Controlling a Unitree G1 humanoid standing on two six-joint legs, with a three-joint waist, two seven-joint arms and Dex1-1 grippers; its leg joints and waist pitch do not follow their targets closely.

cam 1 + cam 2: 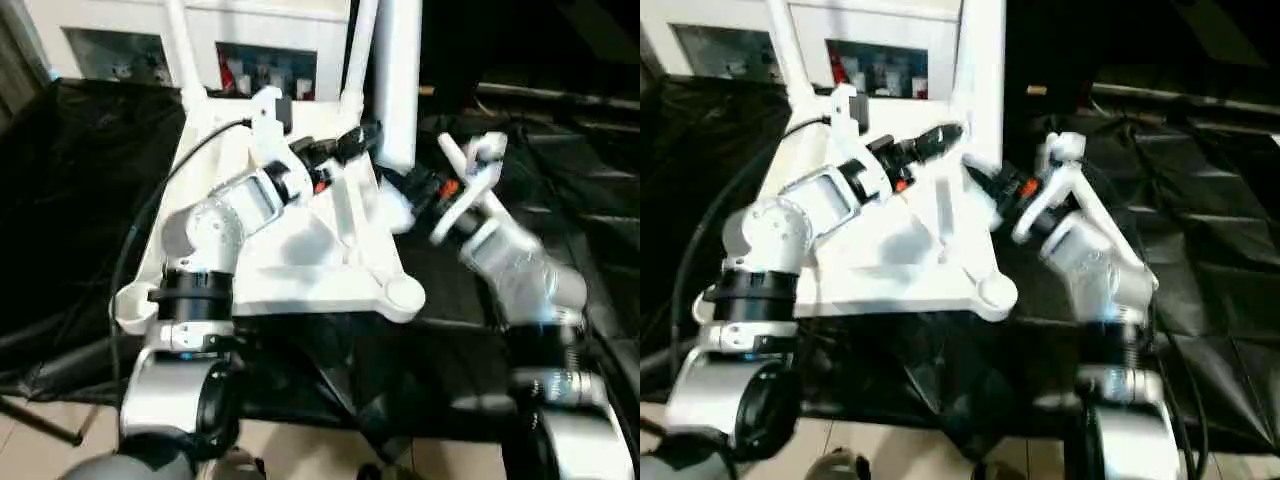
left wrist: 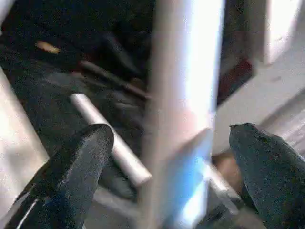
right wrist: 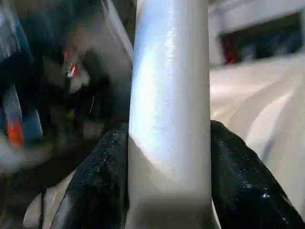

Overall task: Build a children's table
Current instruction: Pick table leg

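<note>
Between right pincer fingers, white leg clamped

A crumpled black fabric sheet covers the work surface; behind it stands a white cabinet with open shelves, and pale beige floor tiles show below

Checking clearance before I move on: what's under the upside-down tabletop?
The tabletop rests on black cloth that spreads out on both sides. Whatever supports the cloth beneath is covered. Pale floor shows at the near edge.
</note>
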